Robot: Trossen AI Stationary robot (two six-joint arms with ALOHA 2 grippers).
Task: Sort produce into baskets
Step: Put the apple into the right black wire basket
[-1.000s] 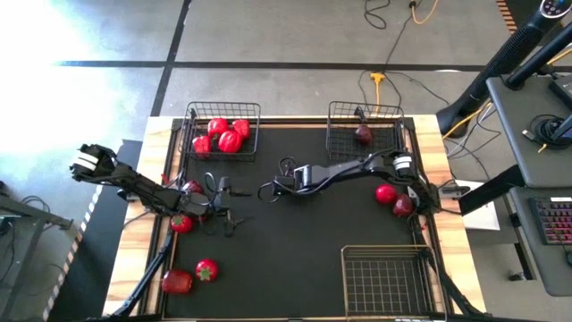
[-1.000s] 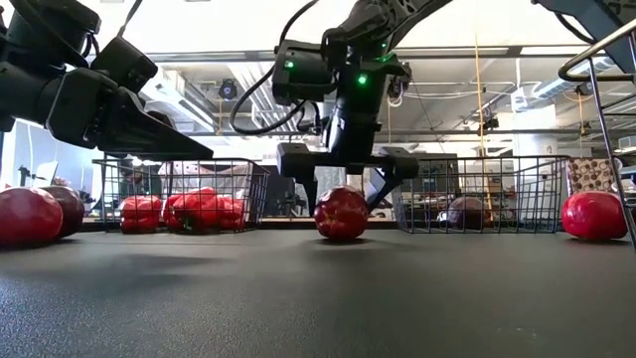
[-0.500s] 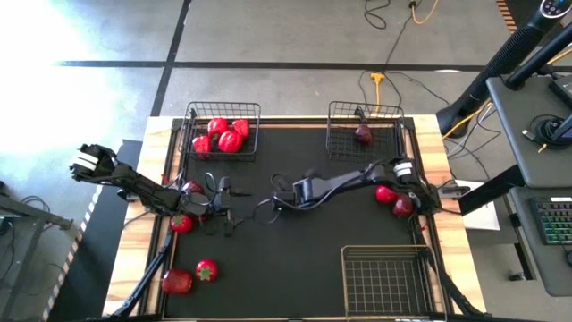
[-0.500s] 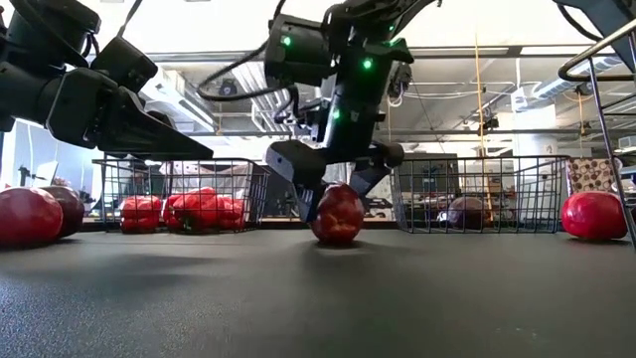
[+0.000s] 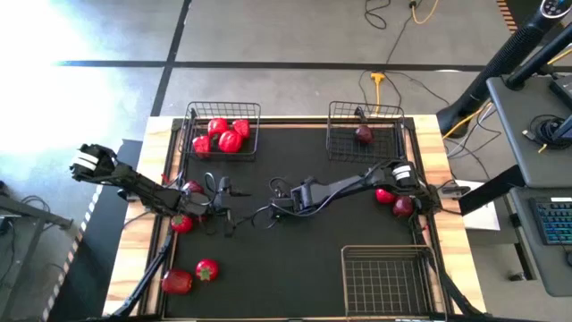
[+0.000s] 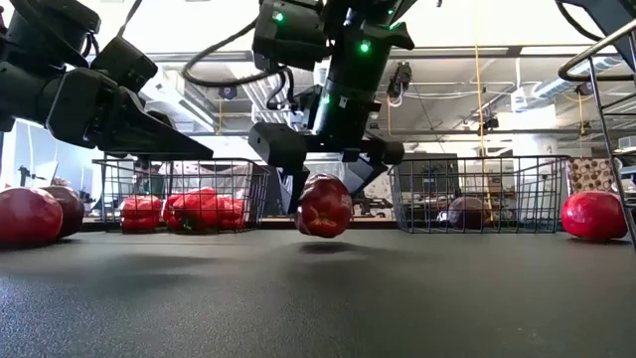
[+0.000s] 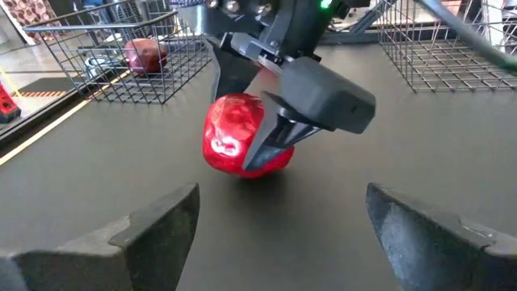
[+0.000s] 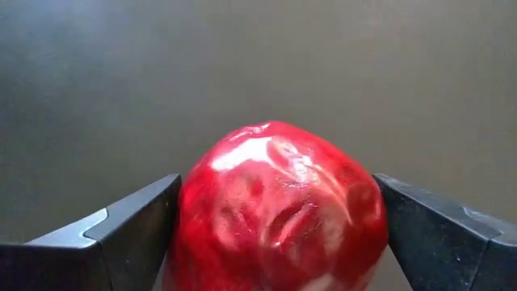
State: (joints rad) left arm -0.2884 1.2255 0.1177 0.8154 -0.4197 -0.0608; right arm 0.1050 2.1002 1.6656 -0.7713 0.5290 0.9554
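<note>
My right gripper (image 5: 279,212) is over the middle of the black mat, shut on a glossy red pepper (image 6: 324,206), which the gripper hides in the high view. My left gripper (image 5: 234,207) hangs open and empty just to the pepper's left; its two fingers frame the pepper in the left wrist view (image 7: 234,133). The far-left basket (image 5: 223,131) holds several red peppers. The far-right basket (image 5: 365,116) holds one dark maroon fruit (image 5: 364,134). A third basket (image 5: 386,279) stands at the near right. My right gripper pinches the pepper's two opposite sides (image 8: 190,218) between its two fingers (image 8: 121,234). The fingers come from above, pointing down. The pepper hangs between them, lifted just clear of the mat, with its shadow below it (image 6: 323,247).
Loose produce lies on the mat: a tomato (image 5: 181,224) and a maroon fruit (image 5: 192,188) under the left arm, two red pieces near the left corner (image 5: 206,269) (image 5: 176,283), and two by the right edge (image 5: 385,194) (image 5: 402,207). There is open mat in the middle.
My right gripper has moved toward the table's near edge and shut its fingers on the pepper, which stood on the mat. It has then raised it, and the pepper now hangs just clear of the mat.
</note>
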